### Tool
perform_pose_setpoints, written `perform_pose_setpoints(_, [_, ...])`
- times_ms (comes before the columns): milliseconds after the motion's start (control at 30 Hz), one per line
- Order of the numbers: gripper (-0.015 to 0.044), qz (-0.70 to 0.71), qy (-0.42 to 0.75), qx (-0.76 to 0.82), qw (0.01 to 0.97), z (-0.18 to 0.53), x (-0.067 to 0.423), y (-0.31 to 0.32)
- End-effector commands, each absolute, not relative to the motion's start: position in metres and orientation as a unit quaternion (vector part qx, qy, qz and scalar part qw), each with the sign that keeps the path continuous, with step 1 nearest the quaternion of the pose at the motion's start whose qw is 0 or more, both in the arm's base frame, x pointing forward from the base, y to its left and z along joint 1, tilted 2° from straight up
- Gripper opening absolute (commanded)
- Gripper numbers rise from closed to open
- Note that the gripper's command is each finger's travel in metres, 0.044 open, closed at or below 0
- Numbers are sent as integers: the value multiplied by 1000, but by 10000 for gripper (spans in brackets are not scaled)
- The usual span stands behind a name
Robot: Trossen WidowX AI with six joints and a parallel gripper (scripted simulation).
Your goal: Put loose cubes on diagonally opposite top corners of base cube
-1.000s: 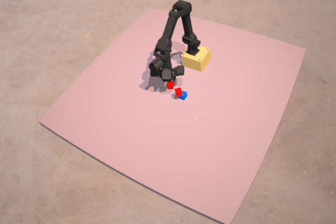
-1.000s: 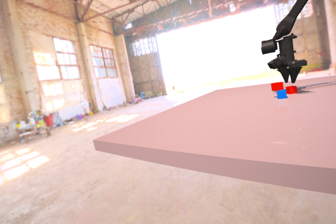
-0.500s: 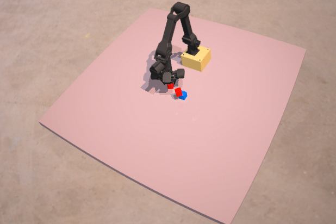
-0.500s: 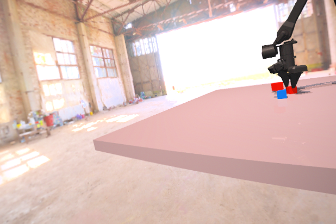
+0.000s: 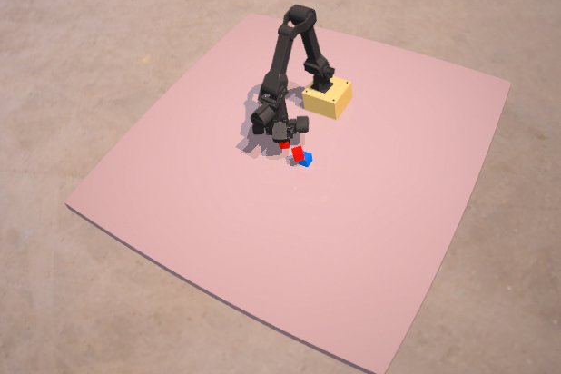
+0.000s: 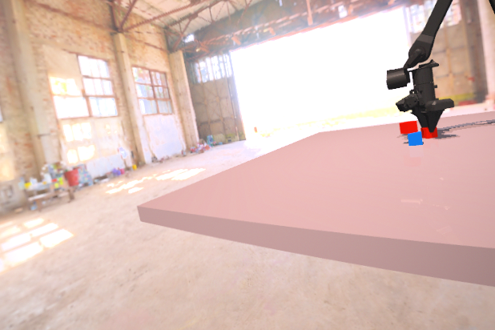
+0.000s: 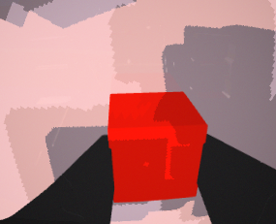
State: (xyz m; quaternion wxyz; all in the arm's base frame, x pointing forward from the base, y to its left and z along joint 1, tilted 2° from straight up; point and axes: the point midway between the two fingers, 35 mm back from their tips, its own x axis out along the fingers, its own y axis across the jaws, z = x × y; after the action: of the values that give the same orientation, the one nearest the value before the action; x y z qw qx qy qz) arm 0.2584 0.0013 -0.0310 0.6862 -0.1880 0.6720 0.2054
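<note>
My gripper [image 5: 283, 142] [image 6: 429, 130] [image 7: 152, 143] is down at the pink table top, shut on a loose red cube [image 5: 284, 145] [image 6: 430, 134] [image 7: 154, 143], with a finger on each of its sides. The cube rests on the table. A second red cube [image 5: 298, 152] [image 6: 408, 126] sits on top of the blue cube, turned and overhanging one corner.
The arm's yellow mounting block [image 5: 328, 98] stands behind the cubes on the pink table [image 5: 227, 234] [image 6: 320, 183]. The arm's links rise between the block and the gripper. Warehouse floor lies around the table.
</note>
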Motion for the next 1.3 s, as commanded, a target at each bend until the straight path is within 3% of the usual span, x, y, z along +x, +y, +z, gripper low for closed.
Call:
perform_pose_setpoints(0, [105,205,674,-186,685,-29,258,1])
perform_pose_setpoints(1267, [105,204,674,-185,685,77,258,-3])
